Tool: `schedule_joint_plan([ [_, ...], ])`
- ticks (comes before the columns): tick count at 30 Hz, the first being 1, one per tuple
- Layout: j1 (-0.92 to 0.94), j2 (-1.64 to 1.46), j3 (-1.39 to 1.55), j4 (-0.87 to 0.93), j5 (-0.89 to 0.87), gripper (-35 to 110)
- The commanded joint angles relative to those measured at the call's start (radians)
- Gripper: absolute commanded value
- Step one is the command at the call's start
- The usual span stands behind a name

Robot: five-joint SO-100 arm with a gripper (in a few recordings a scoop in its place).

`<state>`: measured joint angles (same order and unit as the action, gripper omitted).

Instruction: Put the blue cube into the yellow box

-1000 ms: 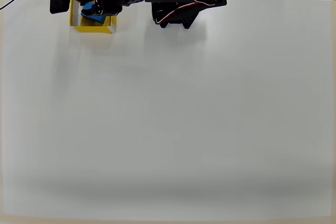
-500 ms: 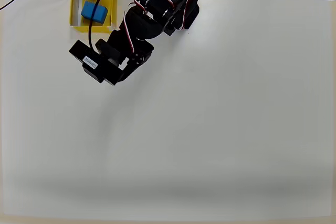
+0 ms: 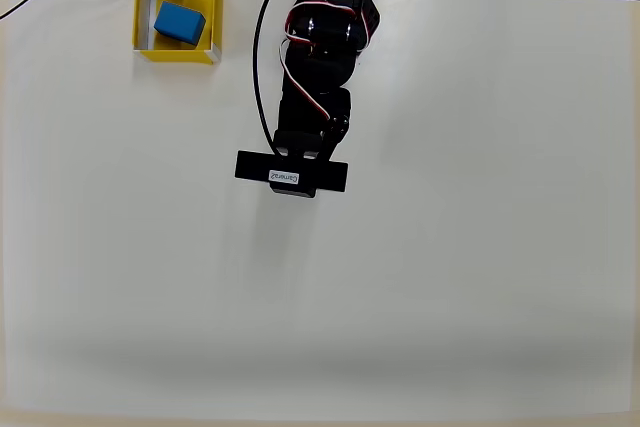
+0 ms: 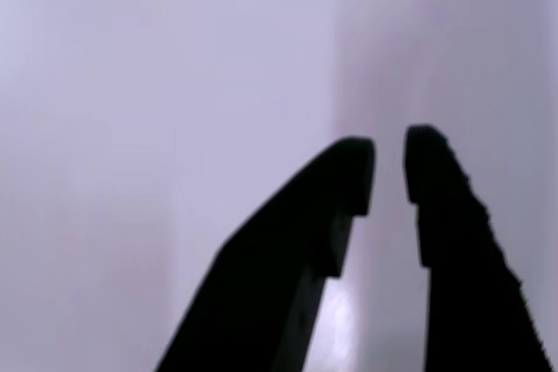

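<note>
The blue cube [image 3: 180,22] lies inside the yellow box [image 3: 212,15] at the table's far left corner in the overhead view, slightly turned against the box walls. The black arm reaches down from the top centre. Its gripper [image 3: 293,185] sits under the wrist camera bar, well to the right of the box and nearer the front. In the wrist view the two dark fingers of the gripper [image 4: 388,161] stand almost together with only a thin slit, nothing between them, over bare white table.
The white table [image 3: 400,277] spreads wide in front of and to both sides of the arm. A black cable [image 3: 258,67] loops to the left of the arm in the overhead view. The table's far edge meets a dark background.
The arm has swung away from the box, right and toward the table's middle. The cube stays in the box, where the gripper stood over it a second ago.
</note>
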<state>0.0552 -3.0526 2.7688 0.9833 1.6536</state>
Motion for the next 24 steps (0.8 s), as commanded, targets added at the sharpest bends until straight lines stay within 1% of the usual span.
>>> schedule_joint_plan([
  [1, -0.051, -0.098, 0.054, 0.081, 0.009, 0],
  [12, -0.095, -0.272, 0.249, 0.255, -0.02, 0],
  [15, -0.094, -0.29, 0.293, 0.287, -0.011, 0],
  [20, -0.081, -0.291, 0.368, 0.276, 0.005, 0],
  [24, -0.083, -0.291, 0.376, 0.357, 0.034, 0],
])
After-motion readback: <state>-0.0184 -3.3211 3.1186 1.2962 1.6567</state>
